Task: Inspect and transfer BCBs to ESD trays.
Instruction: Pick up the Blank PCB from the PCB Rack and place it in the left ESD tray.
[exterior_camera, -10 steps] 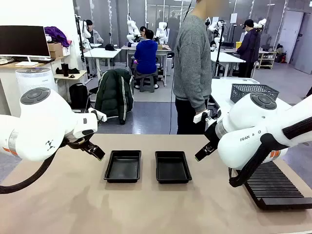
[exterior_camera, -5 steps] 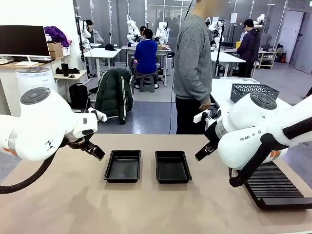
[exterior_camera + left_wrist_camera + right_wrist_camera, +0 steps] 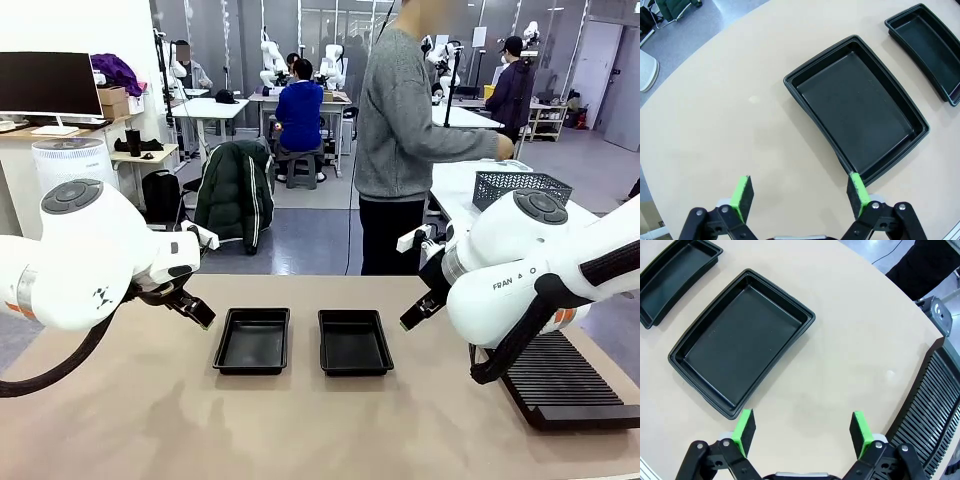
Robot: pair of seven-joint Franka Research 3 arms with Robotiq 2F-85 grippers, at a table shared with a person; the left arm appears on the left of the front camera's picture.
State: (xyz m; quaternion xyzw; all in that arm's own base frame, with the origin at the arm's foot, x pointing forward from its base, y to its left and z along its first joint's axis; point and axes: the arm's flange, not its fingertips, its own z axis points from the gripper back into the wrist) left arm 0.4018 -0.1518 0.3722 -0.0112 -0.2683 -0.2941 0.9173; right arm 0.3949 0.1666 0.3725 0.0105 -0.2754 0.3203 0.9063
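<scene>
Change: the person's arm, hanging a moment ago, now reaches toward frame right, above the mesh basket.
Meaning: likely fetching BCBs; transfer not begun.
ESD trays: left tray and right tray lie empty, side by side, mid-frame on the surface.
Left fingers: apart, holding nothing.
Right fingers: apart, holding nothing.
Writing: "FRAN" legible on the right arm.

Open-plan lab: white worktables, a monitor, people seated at desks.

read: "FRAN", then broken letters | on: white shell of right arm
</scene>
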